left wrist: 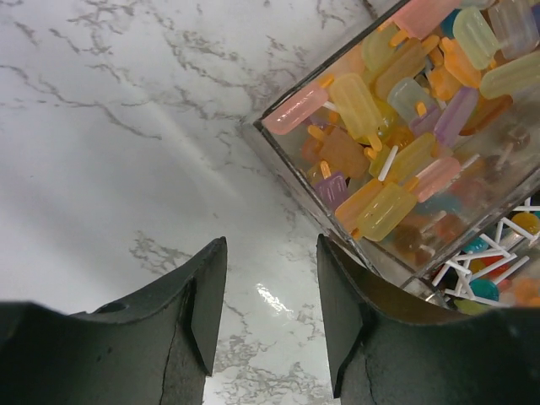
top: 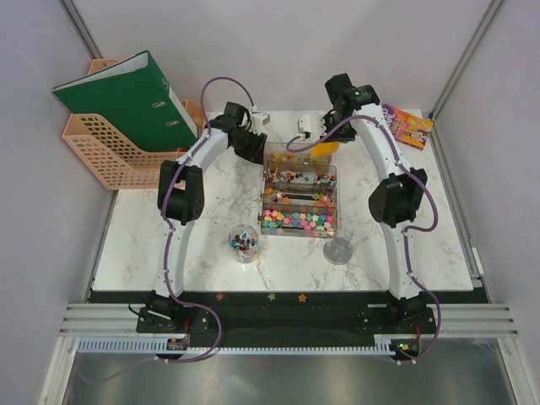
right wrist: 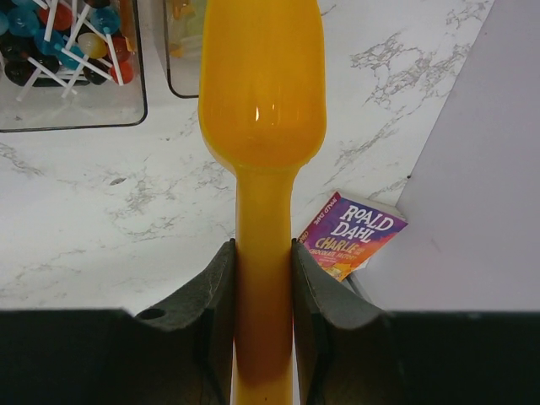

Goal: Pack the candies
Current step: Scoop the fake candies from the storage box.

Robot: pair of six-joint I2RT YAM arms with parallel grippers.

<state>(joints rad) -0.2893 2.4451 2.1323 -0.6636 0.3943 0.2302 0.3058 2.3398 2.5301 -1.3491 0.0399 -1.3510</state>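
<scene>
The orange scoop [right wrist: 261, 93] is grasped by its handle in the right tool [right wrist: 263, 257]. The left tool [left wrist: 270, 253] is held released above the tabletop [left wrist: 118, 143], beside the clear box [left wrist: 312, 181] of candies [top: 297, 221].

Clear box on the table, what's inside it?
Tiny bright candies in the near part, lollipops with white sticks in the middle, ice-lolly-shaped sweets at the far end. The orange scoop hides a far corner from above; lower layers are covered.

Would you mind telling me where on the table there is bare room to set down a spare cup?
Two bare patches of marble: left of the left arm, nearward of the rack, and right of the right arm, nearward of the book. It is crowded mid-table around the clear box, with the cup close by.
</scene>
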